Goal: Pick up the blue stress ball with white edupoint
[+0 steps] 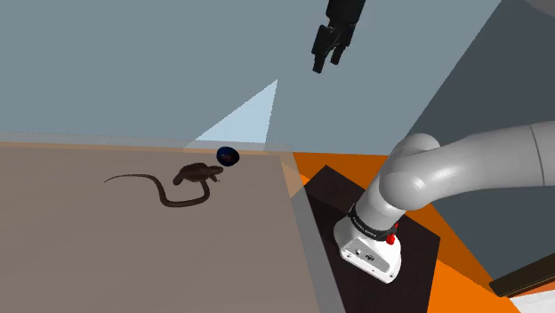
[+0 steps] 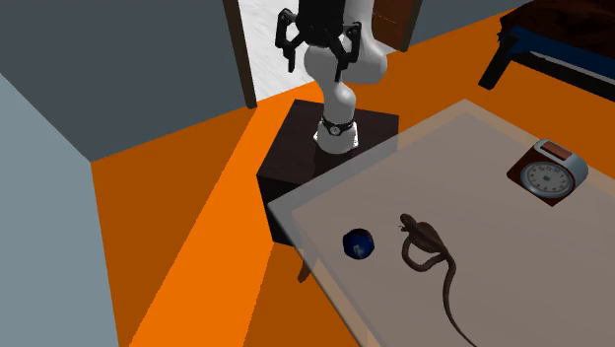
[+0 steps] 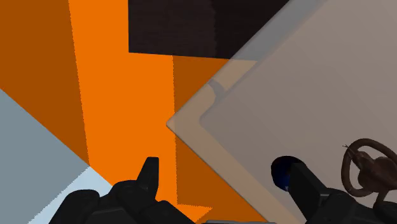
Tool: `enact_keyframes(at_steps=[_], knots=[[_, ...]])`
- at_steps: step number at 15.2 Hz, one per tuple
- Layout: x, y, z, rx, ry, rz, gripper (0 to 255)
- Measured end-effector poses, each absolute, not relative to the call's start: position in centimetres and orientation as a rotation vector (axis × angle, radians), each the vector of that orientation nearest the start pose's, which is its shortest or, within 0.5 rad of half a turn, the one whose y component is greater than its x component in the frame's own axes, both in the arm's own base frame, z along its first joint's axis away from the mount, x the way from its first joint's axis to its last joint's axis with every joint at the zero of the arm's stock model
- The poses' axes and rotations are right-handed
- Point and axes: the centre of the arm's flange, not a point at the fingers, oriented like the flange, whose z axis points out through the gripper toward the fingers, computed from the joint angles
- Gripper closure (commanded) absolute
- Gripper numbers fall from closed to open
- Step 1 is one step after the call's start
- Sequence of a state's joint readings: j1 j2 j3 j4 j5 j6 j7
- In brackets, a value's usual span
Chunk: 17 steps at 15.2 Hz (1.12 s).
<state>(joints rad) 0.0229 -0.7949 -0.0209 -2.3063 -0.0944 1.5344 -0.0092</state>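
**Blue ball near the table corner, claw spread high above**

One dark blue round ball with a small pale mark sits on the pale grey-brown table top, close to its corner, a little below the middle of the second exterior view. Just beside it, apart by a small gap, lies one dark brown long-tailed reptile figure, its body coiled and its tail trailing toward the frame's bottom.

In the shoulder view the ball is at the table's far edge with the reptile before it, nearly touching by that angle.

One round grey dial on a dark base stands at the second exterior view's right, well apart.

The all-black gripper hangs high at top centre over the dark box stand and orange floor, fingers spread, holding nothing.

In the wrist view one finger covers part of the ball.
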Motion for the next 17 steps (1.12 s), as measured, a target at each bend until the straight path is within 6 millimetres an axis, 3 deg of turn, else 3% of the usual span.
enact_keyframes(at_steps=[2, 5, 11, 17], knots=[[30.6, -1.1, 61.1, -3.223, -0.052, -0.033, 0], [33.1, -0.1, 58.8, -3.229, -0.224, -0.016, 0], [38.5, 2.6, 53.4, -3.205, -0.632, 0.025, 0], [42.3, 6.3, 47.7, -3.126, -1.042, 0.065, 0]])
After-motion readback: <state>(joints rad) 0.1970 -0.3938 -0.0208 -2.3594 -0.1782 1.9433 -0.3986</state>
